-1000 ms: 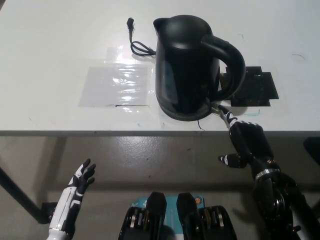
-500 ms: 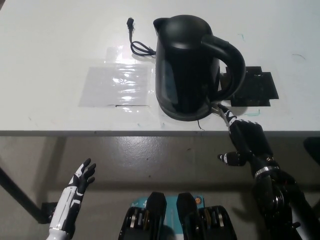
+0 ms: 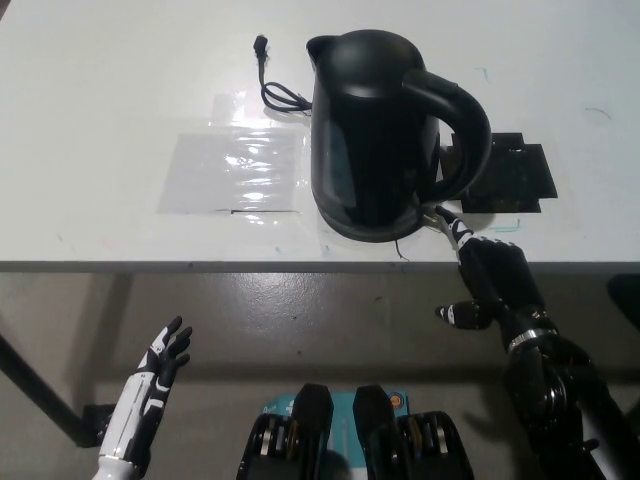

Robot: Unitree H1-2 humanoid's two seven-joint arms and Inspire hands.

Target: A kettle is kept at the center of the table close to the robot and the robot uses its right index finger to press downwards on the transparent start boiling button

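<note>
Black right hand (image 3: 490, 280) reaches up with one finger extended; white left hand (image 3: 160, 362) rests low, fingers spread.

The button under the right hand (image 3: 490, 280) fingertip is too small to make out beside the kettle (image 3: 375, 135); contact cannot be told. The left hand's (image 3: 160, 360) arm is cut off below its fingers.

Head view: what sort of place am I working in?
Probably a test bench, not a kitchen: a bare white table over concrete floor, tape patches, one black kettle with its cord unplugged.
</note>
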